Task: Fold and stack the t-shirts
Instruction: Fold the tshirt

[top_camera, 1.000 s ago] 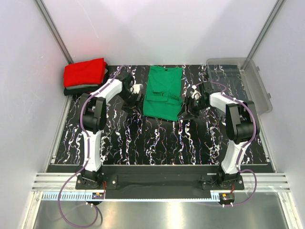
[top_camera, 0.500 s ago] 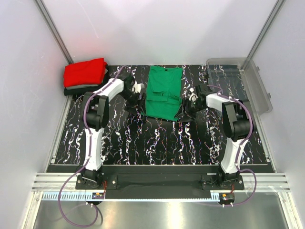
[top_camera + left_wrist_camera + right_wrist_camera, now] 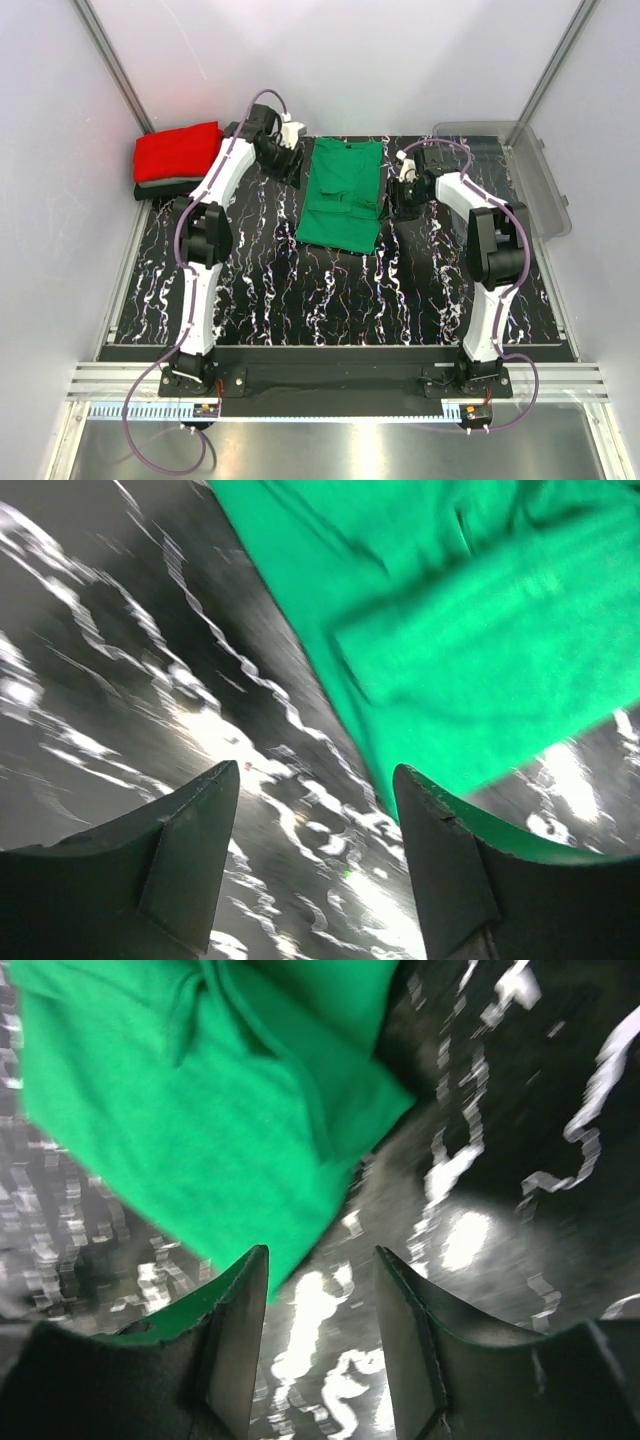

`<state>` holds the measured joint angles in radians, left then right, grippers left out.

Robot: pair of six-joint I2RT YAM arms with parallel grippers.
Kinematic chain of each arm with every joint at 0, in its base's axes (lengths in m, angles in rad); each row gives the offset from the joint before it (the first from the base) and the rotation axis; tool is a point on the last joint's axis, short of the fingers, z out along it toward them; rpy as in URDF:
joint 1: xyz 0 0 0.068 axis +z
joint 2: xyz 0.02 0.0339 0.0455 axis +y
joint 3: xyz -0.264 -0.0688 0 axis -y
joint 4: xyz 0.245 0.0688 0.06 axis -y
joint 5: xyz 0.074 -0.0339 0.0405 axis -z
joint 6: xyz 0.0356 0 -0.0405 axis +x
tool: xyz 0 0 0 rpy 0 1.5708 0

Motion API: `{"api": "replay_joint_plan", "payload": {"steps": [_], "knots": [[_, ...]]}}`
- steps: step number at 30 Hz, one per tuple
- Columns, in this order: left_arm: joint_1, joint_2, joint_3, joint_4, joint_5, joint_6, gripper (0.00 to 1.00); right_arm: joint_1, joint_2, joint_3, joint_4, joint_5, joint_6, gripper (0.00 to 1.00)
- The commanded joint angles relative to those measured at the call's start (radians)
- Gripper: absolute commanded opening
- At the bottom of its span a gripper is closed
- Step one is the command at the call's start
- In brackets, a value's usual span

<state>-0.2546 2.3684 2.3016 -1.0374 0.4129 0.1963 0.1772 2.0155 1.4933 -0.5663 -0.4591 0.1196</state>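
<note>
The green t-shirt [image 3: 343,195] is found lying flat at the far middle of the desk [image 3: 300,290], already narrowed into a long strip with its sleeves turned inward. A red t-shirt [image 3: 178,152] is seen resting on darker folded shirts [image 3: 158,187] at the far left corner, well apart from it. The left claw [image 3: 290,162] is placed just beside the strip's left edge, and the right claw [image 3: 396,200] just beside its right edge. In both wrist views the jaws are shown spread with nothing between them, and bare desk lies under the gap. The cloth is judged light, soft and limp. No shape would be kept once it is lifted, and any unsupported part would be expected to sag and drag. The folded-in layers are judged liable to slide apart if only the top ply is caught. A hold is therefore recommended at the side edges, close to the corners of one end, with every layer pinched together. Both sides should be raised evenly, so that the end can be carried over the other without the strip skewing. Breakage is not considered a risk. Bunching and a snagged single ply are.
</note>
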Motion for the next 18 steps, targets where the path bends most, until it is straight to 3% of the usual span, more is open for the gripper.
{"api": "replay_joint_plan", "payload": {"steps": [1,5,9,13,15,18], "knots": [[0.005,0.075,0.085,-0.003,-0.068,0.104,0.65,-0.005,0.044,0.068,-0.024,0.083,-0.150,0.52],[0.005,0.072,0.044,-0.003,-0.039,0.143,0.59,-0.005,0.080,0.110,-0.015,0.059,-0.186,0.52],[0.003,0.003,-0.069,-0.016,0.116,0.141,0.41,-0.007,0.114,0.159,-0.010,0.014,-0.186,0.49],[-0.017,-0.024,-0.146,-0.042,0.223,0.114,0.33,-0.001,0.131,0.196,-0.015,-0.010,-0.175,0.47],[-0.037,-0.037,-0.194,-0.050,0.248,0.106,0.19,0.005,0.123,0.199,-0.020,-0.027,-0.181,0.47],[-0.087,-0.034,-0.228,-0.055,0.305,0.083,0.15,0.018,0.117,0.202,-0.044,-0.070,-0.176,0.46]]}}
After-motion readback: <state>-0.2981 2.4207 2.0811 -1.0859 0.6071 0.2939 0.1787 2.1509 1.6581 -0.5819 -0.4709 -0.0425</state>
